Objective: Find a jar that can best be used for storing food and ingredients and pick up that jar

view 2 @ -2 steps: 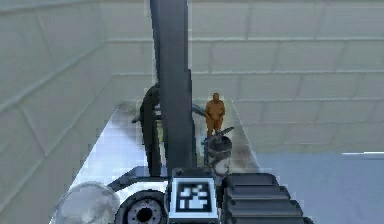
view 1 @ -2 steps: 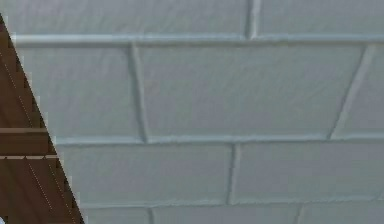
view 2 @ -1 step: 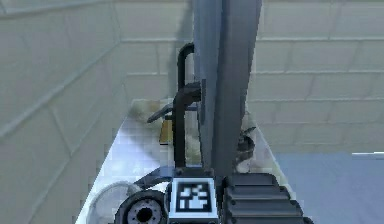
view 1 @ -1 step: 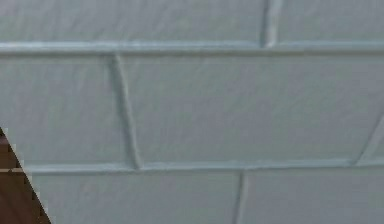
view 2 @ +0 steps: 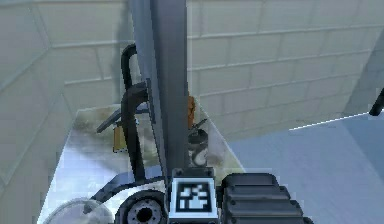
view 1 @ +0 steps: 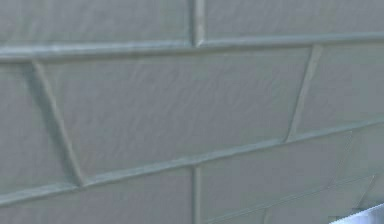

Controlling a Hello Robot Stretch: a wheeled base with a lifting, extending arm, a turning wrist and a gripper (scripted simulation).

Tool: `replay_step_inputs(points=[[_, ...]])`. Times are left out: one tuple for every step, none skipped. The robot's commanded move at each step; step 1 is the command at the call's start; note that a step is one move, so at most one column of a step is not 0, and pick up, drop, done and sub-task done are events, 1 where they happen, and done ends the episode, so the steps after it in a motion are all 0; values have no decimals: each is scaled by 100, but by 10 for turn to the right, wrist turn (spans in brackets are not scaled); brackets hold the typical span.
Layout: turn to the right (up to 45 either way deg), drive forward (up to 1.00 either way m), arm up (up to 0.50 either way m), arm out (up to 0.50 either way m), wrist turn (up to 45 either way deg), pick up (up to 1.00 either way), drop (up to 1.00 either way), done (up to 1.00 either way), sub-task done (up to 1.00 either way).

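In the arm side view a white marker square [view 2: 192,195] sits at the bottom edge, with the gripper's dark body [view 2: 140,206] to its right. Two thin black curved fingers [view 2: 128,100] rise from it over a pale metallic counter [view 2: 85,165]. The gripper [view 2: 130,85] has small things lying behind it, so I cannot tell whether it holds anything. A yellowish thing [view 2: 118,133] lies by the fingers. A small orange-brown thing [view 2: 190,105] stands just right of a grey upright bar [view 2: 165,80], with a small dark thing [view 2: 198,135] below it.
Grey-green tiled walls [view 2: 260,60] enclose the counter at the back and left. The same tiled wall [view 1: 180,110] stands very close in the forward view. A white rounded thing [view 2: 75,212] lies at the arm side view's bottom left. Blue-grey floor [view 2: 320,170] opens to the right.
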Motion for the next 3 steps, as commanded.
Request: replay_step_inputs(points=[[0, 0, 0, 36, 0, 0, 0, 0, 0], [0, 0, 0, 36, 0, 0, 0, 0, 0], [0, 0, 0, 0, 0, 100, 0, 0, 0]])
